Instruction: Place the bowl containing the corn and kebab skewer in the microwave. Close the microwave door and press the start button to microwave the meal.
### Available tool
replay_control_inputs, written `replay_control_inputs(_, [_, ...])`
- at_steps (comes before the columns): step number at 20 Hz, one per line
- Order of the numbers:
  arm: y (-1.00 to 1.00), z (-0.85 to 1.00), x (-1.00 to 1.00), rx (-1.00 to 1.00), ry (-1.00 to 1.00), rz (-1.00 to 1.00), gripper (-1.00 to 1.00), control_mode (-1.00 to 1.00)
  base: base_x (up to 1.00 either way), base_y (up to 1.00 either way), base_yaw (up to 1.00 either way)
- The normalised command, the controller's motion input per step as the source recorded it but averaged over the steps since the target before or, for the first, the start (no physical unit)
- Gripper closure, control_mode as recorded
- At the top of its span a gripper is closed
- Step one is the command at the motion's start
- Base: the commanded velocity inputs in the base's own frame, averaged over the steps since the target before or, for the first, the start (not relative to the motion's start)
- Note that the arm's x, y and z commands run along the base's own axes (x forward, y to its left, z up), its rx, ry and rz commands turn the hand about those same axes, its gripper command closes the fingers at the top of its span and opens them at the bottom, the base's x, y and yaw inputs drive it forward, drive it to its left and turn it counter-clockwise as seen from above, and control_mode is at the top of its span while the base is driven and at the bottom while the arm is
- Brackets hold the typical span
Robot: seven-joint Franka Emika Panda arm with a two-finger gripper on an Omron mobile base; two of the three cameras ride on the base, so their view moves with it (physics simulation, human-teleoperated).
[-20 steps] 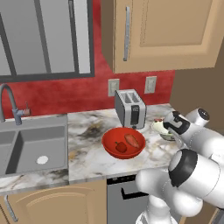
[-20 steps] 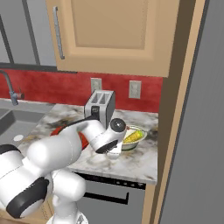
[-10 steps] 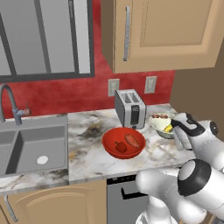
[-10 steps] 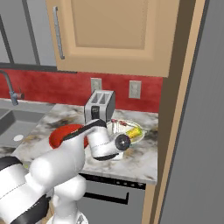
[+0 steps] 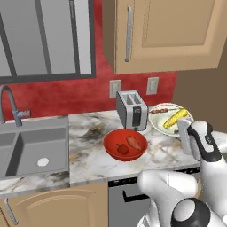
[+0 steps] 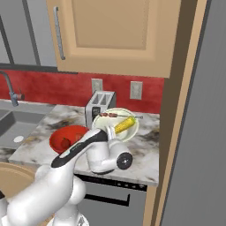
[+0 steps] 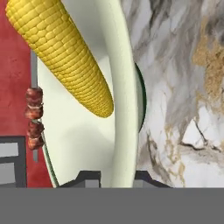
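Observation:
The pale cream bowl [image 5: 167, 116] hangs lifted off the counter, tilted so its inside faces the cameras. Inside it lie the yellow corn [image 5: 174, 118] and the kebab skewer [image 5: 161, 111]. My gripper [image 5: 183, 130] is shut on the bowl's near rim, just right of the toaster. In the right base view the bowl [image 6: 115, 124] stands above my gripper [image 6: 109, 135], with the corn [image 6: 125, 124] and the skewer [image 6: 110, 115] in it. From the hand, the rim [image 7: 124, 131] runs between my fingertips [image 7: 88, 178], with the corn [image 7: 65, 57] and skewer [image 7: 34, 118] close by. The microwave and its door are out of view.
A red bowl [image 5: 125, 145] with red food pieces sits on the marble counter [image 5: 88, 137] left of my hand. A silver toaster [image 5: 131, 109] stands behind it. The sink [image 5: 31, 146] is at far left. A wooden side panel [image 6: 174, 132] and a tall grey wall [image 6: 203, 132] bound the right.
The bowl has come up off the counter with my gripper and tipped its open side toward the cameras. My arm has swung further right in the left base view.

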Motion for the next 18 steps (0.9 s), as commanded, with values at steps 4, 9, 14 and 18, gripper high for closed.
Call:
replay_control_inputs(4, [0.40,0.74,-0.57,-0.30,-0.13,0.11,1.00,-1.00,0.00,0.00,0.00])
replay_control_inputs(9, [0.30,0.67,-0.57,-0.18,-0.07,0.08,1.00,-1.00,0.00,0.00,0.00])
replay_control_inputs(14, [0.20,0.68,-0.34,-0.02,0.00,0.03,1.00,-1.00,0.00,0.00,0.00])
replay_control_inputs(18, [0.06,0.74,-0.26,0.00,0.09,0.01,1.00,-1.00,0.00,0.00,0.00])
